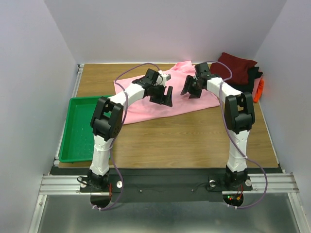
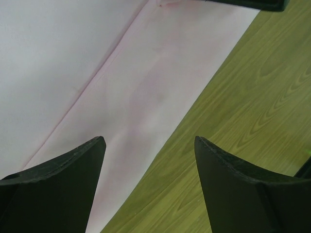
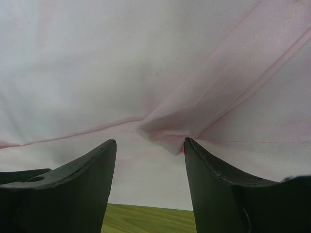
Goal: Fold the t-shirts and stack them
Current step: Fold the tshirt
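Step in hand, by judgement: first fold of the pink shirt, which lies spread flat on the surface at far centre, under both arms.

Left fingers are spread apart and hold nothing. In the left wrist view a straight edge of the shirt runs diagonally between them, with bare wood under one finger. Right fingers are likewise apart and empty, low over the cloth, and a small pucker where seams meet lies just at one fingertip.

Recommended method:
- Lower each arm until one finger slides under the edge and take a single layer only.
- Close both sets together so the shirt lifts evenly.
- Carry both grips across at matching height to keep the fold line straight.
- Release only once the cloth lies flat.

Risk: a pinch at the pucker may gather extra cloth and skew the fold.

Dark red, black and orange-red shirts sit heaped at the far right corner. The tray lies at the left.
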{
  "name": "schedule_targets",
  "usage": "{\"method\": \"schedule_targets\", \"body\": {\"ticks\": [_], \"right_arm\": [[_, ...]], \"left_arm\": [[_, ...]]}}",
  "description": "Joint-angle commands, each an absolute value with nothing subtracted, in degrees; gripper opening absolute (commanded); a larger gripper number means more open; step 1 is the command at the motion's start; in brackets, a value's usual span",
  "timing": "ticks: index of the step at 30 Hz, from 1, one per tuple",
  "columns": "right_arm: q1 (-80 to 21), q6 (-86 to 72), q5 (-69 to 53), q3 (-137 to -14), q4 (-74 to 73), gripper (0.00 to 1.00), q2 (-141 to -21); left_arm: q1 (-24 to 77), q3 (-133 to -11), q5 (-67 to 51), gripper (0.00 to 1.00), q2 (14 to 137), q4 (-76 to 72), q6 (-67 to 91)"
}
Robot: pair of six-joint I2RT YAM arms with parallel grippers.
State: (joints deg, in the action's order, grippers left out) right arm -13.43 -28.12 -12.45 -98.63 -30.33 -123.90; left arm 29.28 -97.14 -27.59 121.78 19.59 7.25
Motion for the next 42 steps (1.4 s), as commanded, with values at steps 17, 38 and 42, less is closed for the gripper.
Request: {"method": "schedule_targets", "body": {"ticks": [17,38,42], "right_arm": [[-13.2,-31.8,-15.4,-113.5,-28.1,0.64,-133.1],[-13.4,-33.1,-9.4,-119.0,-25.7,0.64,-130.1],[-13.3,-32.2,-6.3,-112.2,-25.7,0.64,-125.3]], "left_arm": [[31.6,-97.4,-33.0,0.86,125.2,19.2,1.4],[31.6,-97.2,-32.3,0.86,126.2,20.3,0.9],[31.6,-97.4,-32.2,0.86,126.3,20.4,0.9]]}}
